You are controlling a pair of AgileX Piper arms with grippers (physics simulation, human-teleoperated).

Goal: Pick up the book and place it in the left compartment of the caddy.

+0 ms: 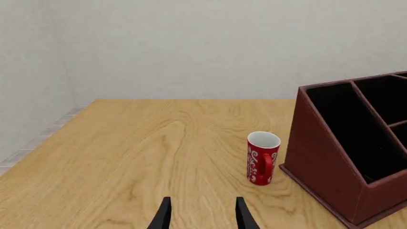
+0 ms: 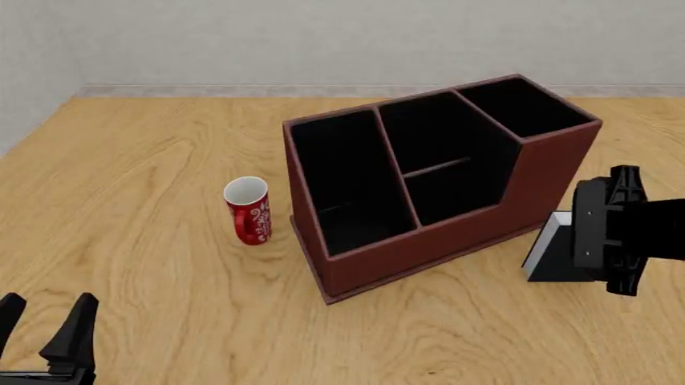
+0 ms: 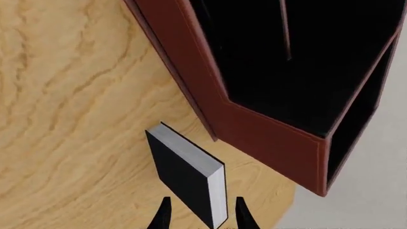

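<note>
At the near left our left gripper (image 2: 45, 327) hangs spread and empty, well apart from everything. Next comes the red mug (image 2: 249, 210), then the caddy (image 2: 428, 241), its left compartment (image 2: 348, 180) nearest the mug. The book (image 2: 551, 255) stands on the worktop (image 2: 139, 160) just beside the caddy's right wall, near our right gripper's (image 3: 200, 217) spread fingers, not yet pinched; the right arm is plainly nearer.

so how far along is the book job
Early stage. The book stands on the table beside the caddy, not lifted. In hand: the right tool is open, fingers approaching the book, grasp not closed. Left: grip, lift, and drop it into the left compartment. The left tool sits idle.
</note>
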